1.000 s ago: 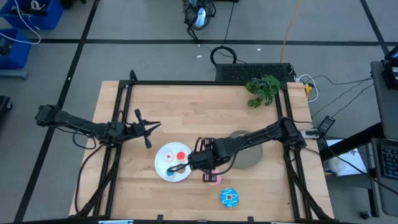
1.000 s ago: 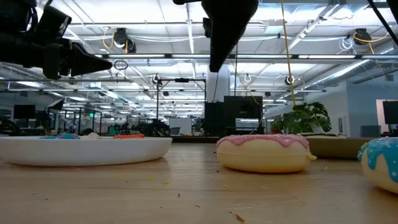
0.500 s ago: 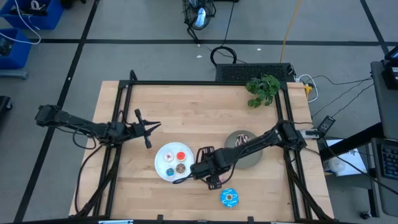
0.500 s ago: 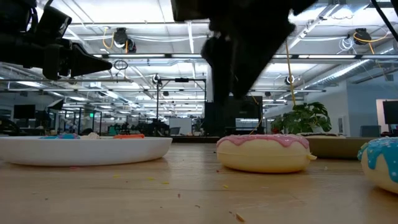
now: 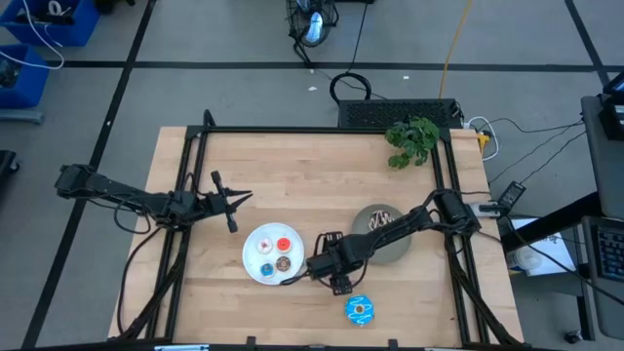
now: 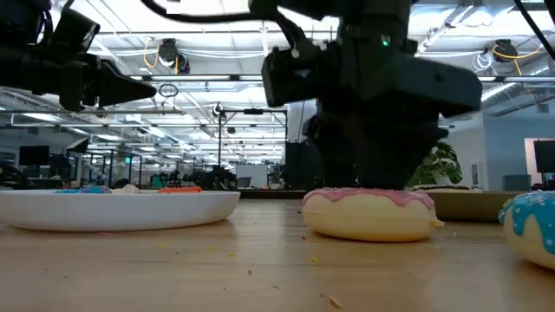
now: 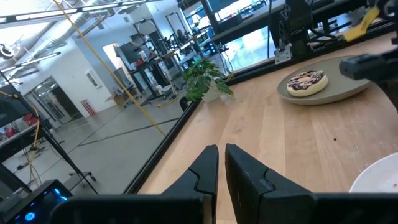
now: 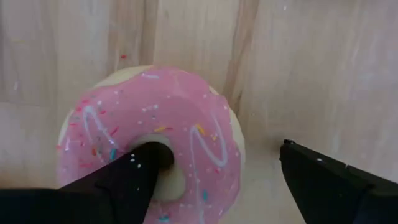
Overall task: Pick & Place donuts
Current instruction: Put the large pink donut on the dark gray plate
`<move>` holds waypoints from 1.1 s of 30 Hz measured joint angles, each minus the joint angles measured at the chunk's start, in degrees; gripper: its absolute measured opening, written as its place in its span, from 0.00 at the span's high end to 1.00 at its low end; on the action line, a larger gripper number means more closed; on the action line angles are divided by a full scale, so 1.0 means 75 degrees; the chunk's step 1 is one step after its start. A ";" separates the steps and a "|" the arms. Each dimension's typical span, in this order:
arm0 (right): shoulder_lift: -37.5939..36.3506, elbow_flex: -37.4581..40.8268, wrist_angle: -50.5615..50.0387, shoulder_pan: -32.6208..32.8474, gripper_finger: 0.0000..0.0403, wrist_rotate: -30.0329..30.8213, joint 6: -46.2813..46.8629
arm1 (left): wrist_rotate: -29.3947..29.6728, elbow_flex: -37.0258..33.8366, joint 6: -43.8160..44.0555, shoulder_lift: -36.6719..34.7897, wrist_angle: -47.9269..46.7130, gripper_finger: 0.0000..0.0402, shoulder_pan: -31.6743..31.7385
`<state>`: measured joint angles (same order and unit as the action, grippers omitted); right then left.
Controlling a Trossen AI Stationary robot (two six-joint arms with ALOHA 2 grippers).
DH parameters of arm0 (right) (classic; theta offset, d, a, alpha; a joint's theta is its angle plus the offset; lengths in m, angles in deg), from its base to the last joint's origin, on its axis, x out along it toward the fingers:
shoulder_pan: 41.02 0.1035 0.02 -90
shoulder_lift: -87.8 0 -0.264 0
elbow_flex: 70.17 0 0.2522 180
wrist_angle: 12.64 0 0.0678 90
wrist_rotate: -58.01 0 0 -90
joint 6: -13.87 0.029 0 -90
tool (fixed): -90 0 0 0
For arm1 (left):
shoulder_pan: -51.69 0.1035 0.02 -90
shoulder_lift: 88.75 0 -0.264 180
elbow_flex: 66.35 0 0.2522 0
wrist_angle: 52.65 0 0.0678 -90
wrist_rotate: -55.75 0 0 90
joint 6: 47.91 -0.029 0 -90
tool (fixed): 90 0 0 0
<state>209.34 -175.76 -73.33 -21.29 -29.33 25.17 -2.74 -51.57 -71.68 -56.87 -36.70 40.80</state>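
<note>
A pink frosted donut (image 8: pixel 180 106) lies flat on the wooden table, also seen in the low view (image 6: pixel 368 215). My right gripper (image 5: pixel 336 279) is open, low over it, pointing down, with one fingertip (image 8: pixel 144 157) in the hole and the other (image 8: pixel 292 152) outside the ring. A blue sprinkled donut (image 5: pixel 360 310) lies near the front edge. A dark drizzled donut (image 5: pixel 382 216) sits on the grey plate (image 5: pixel 395 249). Tiny red-orange (image 5: pixel 284 245), brown (image 5: pixel 283 263) and blue (image 5: pixel 266 268) donuts lie on the white plate (image 5: pixel 252 255). My left gripper (image 5: pixel 232 200) is shut and empty, raised at the left. My right gripper comes at the pink donut from above, its fingers on either side of one part of the ring (image 8: pixel 217 137), which lies flat on the table. The outer finger stands clear of the rim. Whether the inner finger touches the hole's wall I cannot tell.
A green toy plant (image 5: pixel 411 139) stands at the table's far right corner. The white plate sits just left of the pink donut, the grey plate just behind and right of it. A black frame runs round the table's edges.
My right gripper has gone from just right of the white plate toward the table's near right and down onto the pink donut, ending with its open fingers around one side of the ring. The donut has stayed in place.
</note>
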 joint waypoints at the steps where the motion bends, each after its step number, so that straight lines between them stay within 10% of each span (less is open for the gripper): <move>1: 0.0000 0.0096 0.0057 -0.0006 0.22 -0.0006 0.0003 | 0.0000 0.0000 0.0000 -0.0003 0.0000 0.91 0.0000; 11: -0.0066 0.0431 0.0438 0.0011 0.32 -0.0184 -0.0204 | 0.0000 0.0000 -0.0006 -0.0002 0.0003 0.91 0.0000; 24: -0.0387 -0.0419 -0.0767 -0.0064 0.96 -0.0483 -0.0171 | 0.0000 0.0000 -0.0003 -0.0002 -0.0118 0.91 0.0000; 33: -0.0558 -0.1870 -0.2554 -0.0070 0.91 -0.0370 0.0035 | 0.0003 0.0000 0.0011 -0.0003 -0.0160 0.91 0.0000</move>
<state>205.15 -189.79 -92.48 -21.82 -32.11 25.43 -2.72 -51.57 -71.59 -56.89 -37.90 40.80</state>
